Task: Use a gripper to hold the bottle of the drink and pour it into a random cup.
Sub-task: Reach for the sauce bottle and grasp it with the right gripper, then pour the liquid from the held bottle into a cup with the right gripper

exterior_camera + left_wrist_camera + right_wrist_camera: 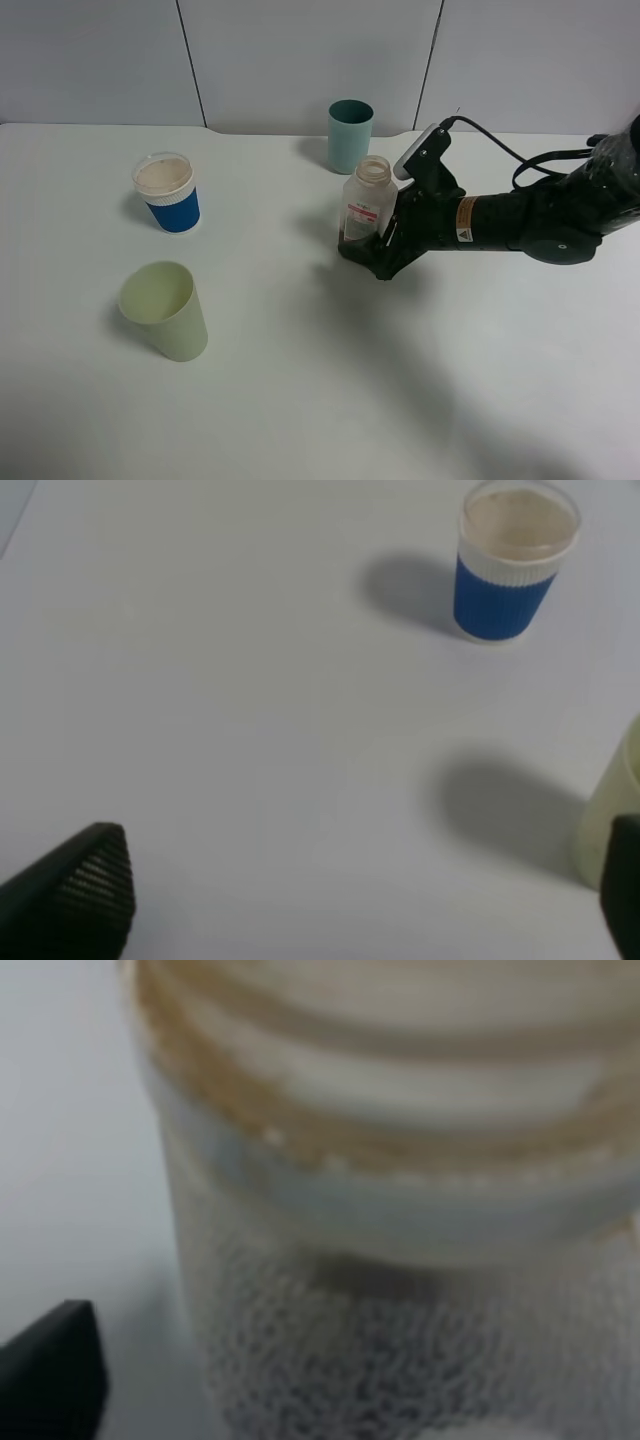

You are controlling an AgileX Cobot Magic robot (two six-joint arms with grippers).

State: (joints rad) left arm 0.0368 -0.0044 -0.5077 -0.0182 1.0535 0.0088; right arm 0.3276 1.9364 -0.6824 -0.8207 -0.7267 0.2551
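Observation:
The bottle of the drink (368,203) stands upright right of the table's centre, clear with a white-and-pink label and an uncapped wide mouth. My right gripper (363,254) reaches in from the right, with its black fingers on either side of the bottle's lower part. In the right wrist view the bottle (400,1260) fills the picture, and a strip of table shows between it and the one visible finger (55,1370). The teal cup (350,135) stands just behind the bottle near the back edge. My left gripper (355,900) is open over bare table with nothing between its fingers.
A blue-sleeved cup with a clear lid (170,192) (510,565) stands at the left. A pale yellow-green cup (165,310) (612,820) stands in front of it. The right arm and its cable stretch across the right side of the white table (300,400).

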